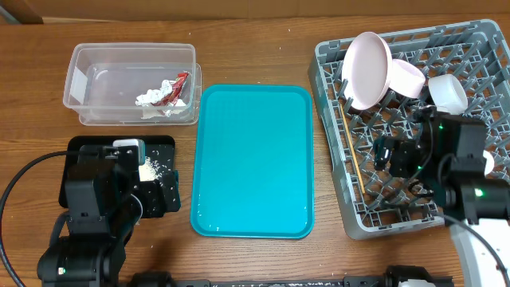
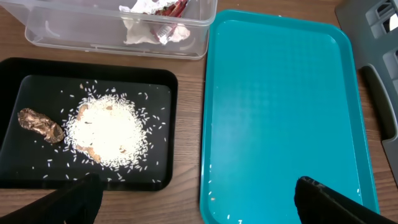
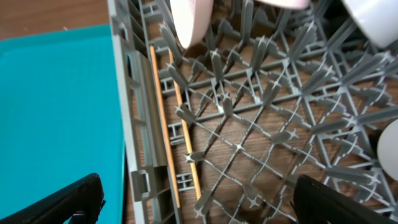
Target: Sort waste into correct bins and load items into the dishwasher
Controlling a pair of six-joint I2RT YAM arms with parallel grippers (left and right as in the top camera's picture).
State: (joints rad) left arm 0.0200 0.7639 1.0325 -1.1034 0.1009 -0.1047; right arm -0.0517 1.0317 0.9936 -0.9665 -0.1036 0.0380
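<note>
The clear tub [image 1: 96, 84] holds the crumpled white napkin [image 1: 151, 98] and the red-and-white wrapper [image 1: 178, 86]; both also show in the left wrist view [image 2: 149, 28]. The black tray [image 2: 155, 87] holds a heap of rice [image 2: 106, 130] and the brown scrap [image 2: 39, 124]. The grey rack [image 1: 335, 127] holds the plate [image 1: 368, 68], a bowl [image 1: 404, 78], a cup [image 1: 448, 92] and the chopsticks [image 3: 163, 118]. My left gripper [image 2: 199, 202] is open over the gap between black tray and teal tray. My right gripper [image 3: 199, 199] is open over the rack's tines.
The flat teal tray [image 1: 253, 159] lies in the middle, with a few stray rice grains near its front corner [image 2: 214, 199]. The left arm [image 1: 96, 207] covers part of the black tray. The right arm [image 1: 454, 159] hangs over the rack.
</note>
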